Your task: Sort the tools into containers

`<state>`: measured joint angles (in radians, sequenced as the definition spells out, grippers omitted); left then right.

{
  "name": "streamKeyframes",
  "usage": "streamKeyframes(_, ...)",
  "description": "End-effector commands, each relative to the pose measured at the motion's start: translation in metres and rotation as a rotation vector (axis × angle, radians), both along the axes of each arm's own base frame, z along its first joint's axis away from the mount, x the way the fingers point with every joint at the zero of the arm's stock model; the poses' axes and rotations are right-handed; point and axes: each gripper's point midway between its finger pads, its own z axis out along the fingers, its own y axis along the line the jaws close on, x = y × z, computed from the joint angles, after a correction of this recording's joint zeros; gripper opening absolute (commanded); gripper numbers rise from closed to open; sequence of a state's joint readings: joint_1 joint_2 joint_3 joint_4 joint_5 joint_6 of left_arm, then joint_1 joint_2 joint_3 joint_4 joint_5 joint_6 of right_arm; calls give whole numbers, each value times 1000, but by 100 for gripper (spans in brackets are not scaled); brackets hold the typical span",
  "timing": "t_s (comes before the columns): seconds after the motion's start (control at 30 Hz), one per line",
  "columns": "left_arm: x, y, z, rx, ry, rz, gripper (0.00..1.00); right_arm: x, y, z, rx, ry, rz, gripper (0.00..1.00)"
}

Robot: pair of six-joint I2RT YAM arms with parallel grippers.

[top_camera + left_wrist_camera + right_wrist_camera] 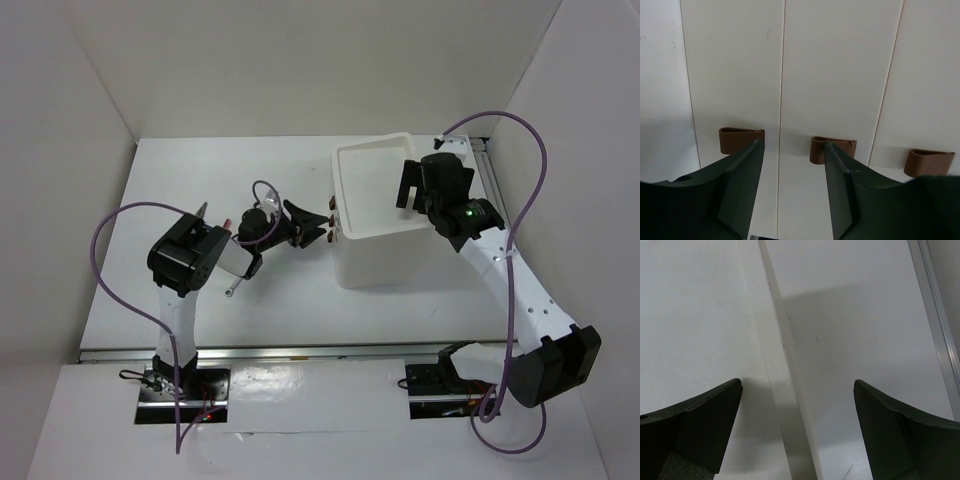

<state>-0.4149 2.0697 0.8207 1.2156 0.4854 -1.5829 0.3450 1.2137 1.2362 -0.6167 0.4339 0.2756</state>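
The white box unit [385,215] stands right of the table's middle, its shallow top tray open upward. Its drawer fronts face left, with small brown handles [331,225]. My left gripper [312,228] is open and empty just in front of them. In the left wrist view it [794,145] points at the strip between the left handle [737,140] and the middle handle [820,148]. My right gripper [410,185] is open and empty above the tray's right side, straddling the rim [785,390]. Only tool ends show by the left arm: a silver one [232,290], a thin tip [204,209] and a red one.
A third brown handle [929,162] shows at the right of the left wrist view. A metal rail [487,170] runs along the table's right edge and also shows in the right wrist view [935,315]. White walls enclose the table.
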Motion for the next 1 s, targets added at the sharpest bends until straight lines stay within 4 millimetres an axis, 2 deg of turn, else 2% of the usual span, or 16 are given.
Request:
streamKeyframes(0.0, 0, -10, 52, -138, -178, -35, 61, -4, 1, 8, -3, -23, 7, 100)
streamKeyframes(0.2, -3, -9, 69, -206, -213, -41, 60, -4, 1, 1, -10, -4, 7, 100)
streamKeyframes(0.27, -8, -7, 83, -228, -237, -44, 60, -2, 1, -2, -21, 6, 11, 100)
streamKeyframes(0.43, -16, -4, 103, -276, -277, -61, 61, -1, 3, -5, -19, 16, 19, 100)
streamKeyframes(0.5, -19, -2, 111, -308, -286, -67, 58, -1, 3, -5, -19, 16, 19, 100)
streamKeyframes(0.6, -19, -2, 116, -317, -305, -69, 49, -1, 3, -5, -19, 16, 19, 100)
streamKeyframes(0.77, -26, -5, 118, -323, -298, -89, 43, -1, 3, -5, -19, 16, 19, 100)
streamKeyframes(0.97, -30, -3, 121, -359, -293, -97, 24, -2, 8, -6, -14, 18, 36, 100)
